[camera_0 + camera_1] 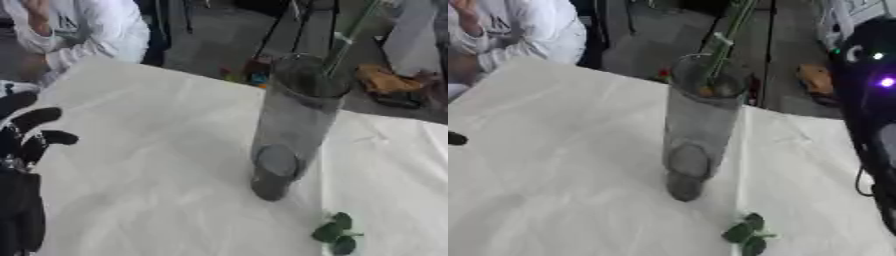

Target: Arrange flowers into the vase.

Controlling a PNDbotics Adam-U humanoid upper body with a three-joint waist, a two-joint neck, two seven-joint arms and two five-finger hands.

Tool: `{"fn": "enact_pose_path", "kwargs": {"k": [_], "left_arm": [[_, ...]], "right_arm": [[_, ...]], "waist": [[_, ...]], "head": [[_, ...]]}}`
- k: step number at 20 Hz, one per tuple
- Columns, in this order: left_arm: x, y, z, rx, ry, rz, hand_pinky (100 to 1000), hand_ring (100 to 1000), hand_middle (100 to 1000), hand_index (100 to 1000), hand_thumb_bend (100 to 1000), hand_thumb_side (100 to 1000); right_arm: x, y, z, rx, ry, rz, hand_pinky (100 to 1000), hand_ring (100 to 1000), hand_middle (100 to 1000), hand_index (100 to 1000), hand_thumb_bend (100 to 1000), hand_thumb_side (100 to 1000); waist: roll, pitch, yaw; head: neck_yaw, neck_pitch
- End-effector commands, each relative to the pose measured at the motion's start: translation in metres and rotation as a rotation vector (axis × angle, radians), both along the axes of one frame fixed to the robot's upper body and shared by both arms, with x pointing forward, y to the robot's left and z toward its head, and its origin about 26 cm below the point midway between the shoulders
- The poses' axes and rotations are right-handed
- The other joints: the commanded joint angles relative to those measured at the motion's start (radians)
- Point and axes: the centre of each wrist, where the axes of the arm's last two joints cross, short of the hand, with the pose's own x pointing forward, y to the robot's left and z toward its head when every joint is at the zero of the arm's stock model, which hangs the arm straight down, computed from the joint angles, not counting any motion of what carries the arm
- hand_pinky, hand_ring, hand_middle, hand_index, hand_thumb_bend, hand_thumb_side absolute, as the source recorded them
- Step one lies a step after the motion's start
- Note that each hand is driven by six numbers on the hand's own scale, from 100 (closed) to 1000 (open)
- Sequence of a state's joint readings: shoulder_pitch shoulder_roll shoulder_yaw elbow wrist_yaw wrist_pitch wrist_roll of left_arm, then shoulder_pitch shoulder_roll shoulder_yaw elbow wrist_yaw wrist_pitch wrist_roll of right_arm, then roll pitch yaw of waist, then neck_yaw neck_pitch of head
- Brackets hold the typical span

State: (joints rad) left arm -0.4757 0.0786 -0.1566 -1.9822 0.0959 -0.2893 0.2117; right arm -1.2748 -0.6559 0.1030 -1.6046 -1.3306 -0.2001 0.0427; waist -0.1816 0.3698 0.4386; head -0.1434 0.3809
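The robot's black left hand shows at the left edge of the left eye view, raised with its fingers spread and relaxed, holding nothing. Its dark forearm runs down to the lower left corner. The black right arm fills the right edge of the right eye view, with small lights glowing on it; its hand is out of sight.

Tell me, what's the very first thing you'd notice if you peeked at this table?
The tall clear vase standing in the middle of the white table catches the eye first, with a green stem poking up out of its top. Next comes a little sprig of green leaves lying on the cloth near the vase's foot. At the left edge the robot's black left hand rests open, fingers up.
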Motion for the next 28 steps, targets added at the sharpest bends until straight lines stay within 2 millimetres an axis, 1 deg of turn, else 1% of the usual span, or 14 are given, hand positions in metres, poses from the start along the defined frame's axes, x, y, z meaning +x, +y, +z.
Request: {"fn": "enact_pose_path", "kwargs": {"k": [1, 8, 16, 23, 28], "left_arm": [[-0.003, -0.003, 0.007, 0.004, -0.030, -0.009, 539, 683, 703, 915, 381, 1000], [-0.003, -0.003, 0.007, 0.005, -0.031, -0.009, 540, 683, 704, 916, 377, 1000], [-0.004, -0.004, 0.008, 0.007, -0.031, -0.012, 540, 683, 705, 916, 374, 1000], [-0.004, -0.005, 0.009, 0.005, -0.035, -0.015, 540, 680, 705, 916, 375, 1000], [-0.004, -0.005, 0.009, 0.003, -0.037, -0.017, 541, 680, 706, 917, 374, 1000]], "right_arm": [[-0.012, -0.006, 0.011, -0.011, -0.075, 0.006, 100, 100, 100, 100, 156, 577], [-0.016, -0.006, 0.010, -0.039, -0.171, 0.051, 100, 100, 100, 100, 148, 571], [-0.014, -0.002, 0.007, -0.076, -0.180, 0.088, 100, 100, 100, 100, 141, 582], [-0.011, -0.001, 0.001, -0.130, -0.200, 0.071, 100, 100, 100, 100, 120, 590], [-0.009, 0.001, -0.002, -0.156, -0.212, 0.070, 100, 100, 100, 100, 120, 599]], "waist": [[0.008, -0.017, 0.000], [0.006, -0.007, 0.003], [0.003, 0.004, 0.011], [-0.001, 0.010, 0.016], [-0.002, 0.015, 0.020]], "head": [[0.001, -0.019], [-0.007, -0.033], [-0.009, -0.034], [-0.034, -0.044], [-0.061, -0.052]]}}
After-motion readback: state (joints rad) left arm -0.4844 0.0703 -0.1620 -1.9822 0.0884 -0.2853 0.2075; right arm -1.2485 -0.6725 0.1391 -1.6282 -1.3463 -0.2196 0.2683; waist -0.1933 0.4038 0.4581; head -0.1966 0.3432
